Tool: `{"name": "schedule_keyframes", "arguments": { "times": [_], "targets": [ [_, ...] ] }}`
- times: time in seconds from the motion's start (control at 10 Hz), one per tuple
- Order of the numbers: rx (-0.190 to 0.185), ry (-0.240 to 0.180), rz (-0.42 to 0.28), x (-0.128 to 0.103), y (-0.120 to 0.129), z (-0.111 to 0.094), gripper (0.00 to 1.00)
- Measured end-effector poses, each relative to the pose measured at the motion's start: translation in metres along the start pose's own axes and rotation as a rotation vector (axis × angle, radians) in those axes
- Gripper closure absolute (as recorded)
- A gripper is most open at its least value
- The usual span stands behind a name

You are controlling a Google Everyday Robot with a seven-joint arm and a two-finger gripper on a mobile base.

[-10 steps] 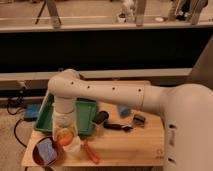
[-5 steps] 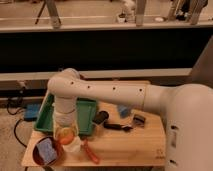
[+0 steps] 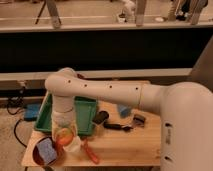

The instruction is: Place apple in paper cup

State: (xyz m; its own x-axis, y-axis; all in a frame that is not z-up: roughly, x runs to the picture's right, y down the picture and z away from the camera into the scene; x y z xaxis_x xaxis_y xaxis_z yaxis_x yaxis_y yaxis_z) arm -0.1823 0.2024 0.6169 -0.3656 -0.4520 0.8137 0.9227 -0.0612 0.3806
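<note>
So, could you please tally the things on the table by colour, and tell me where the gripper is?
Green: 1, tray
Blue: 2, sponge, cup
Brown: 1, bowl
Yellow-orange: 1, apple
White: 1, paper cup
Red-orange: 1, stick-like item
Dark: 3 small items
Total: 10
The gripper is at the apple, over the paper cup.

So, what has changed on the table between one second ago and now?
Almost nothing visibly changed. The gripper stays over the front left of the table, with the apple at its tip, just above the paper cup. The green tray and the bowl with the blue sponge did not move.
</note>
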Motion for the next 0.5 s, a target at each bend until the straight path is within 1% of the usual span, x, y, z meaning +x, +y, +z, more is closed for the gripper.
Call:
{"name": "schedule_keyframes", "arguments": {
  "times": [0.2, 0.5],
  "targets": [
    [-0.010, -0.010, -0.003, 0.0002, -0.0010, 0.0009, 0.20],
    [-0.021, -0.008, 0.002, 0.0005, -0.0008, 0.0011, 0.20]
  ]
}}
